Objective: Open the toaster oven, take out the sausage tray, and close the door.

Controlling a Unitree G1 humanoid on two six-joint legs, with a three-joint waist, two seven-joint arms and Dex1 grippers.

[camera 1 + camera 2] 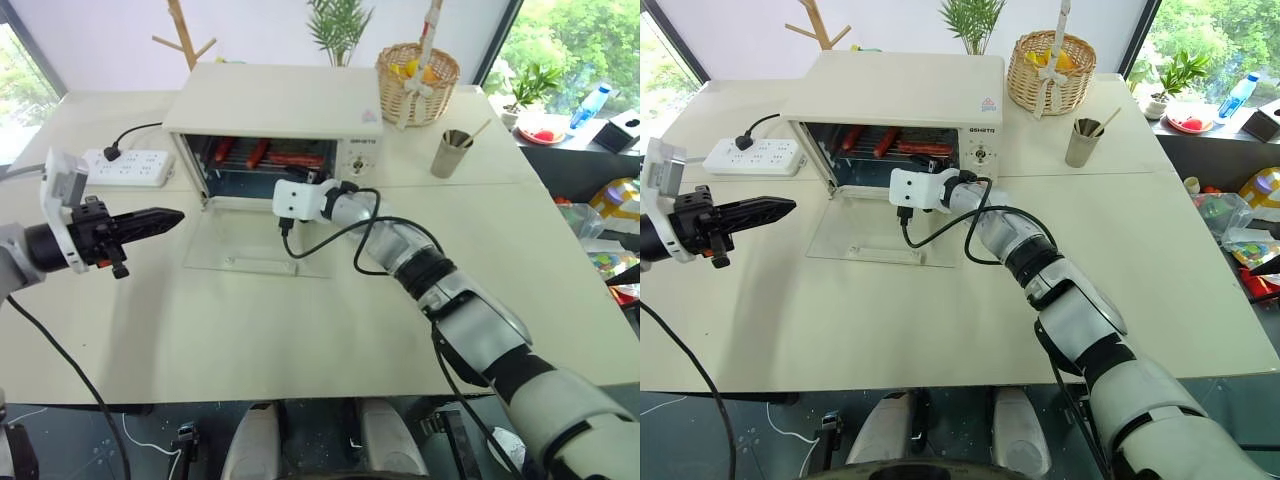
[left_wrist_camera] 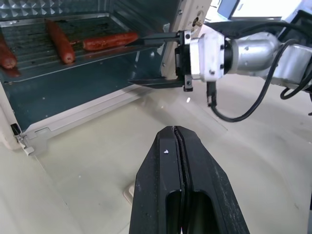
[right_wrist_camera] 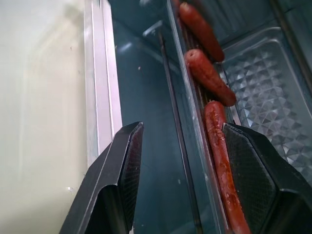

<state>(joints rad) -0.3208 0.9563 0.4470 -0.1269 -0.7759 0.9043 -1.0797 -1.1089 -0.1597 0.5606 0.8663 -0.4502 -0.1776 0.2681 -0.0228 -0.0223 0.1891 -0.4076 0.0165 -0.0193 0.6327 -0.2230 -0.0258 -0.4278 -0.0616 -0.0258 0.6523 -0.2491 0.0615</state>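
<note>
Already lying flat on the surface [image 1: 150, 330], the door [image 1: 255, 245], leaving the toaster oven [image 1: 275, 130] open; straddling the front edge of the sausage tray [image 3: 204, 122] inside, the half-open right gripper [image 3: 180, 175]; waiting aside, pinched shut and empty, the left gripper [image 1: 165, 218].

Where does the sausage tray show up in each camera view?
Left eye view: the sausage tray sits inside the open toaster oven, behind the right gripper.
Right eye view: the same spot, tray in the oven cavity.
Left wrist view: the tray lies upper left, the right gripper's fingers straddling its edge.
Right wrist view: the tray's rim runs between the fingers.
Shared landmark: the three sausages.
</note>
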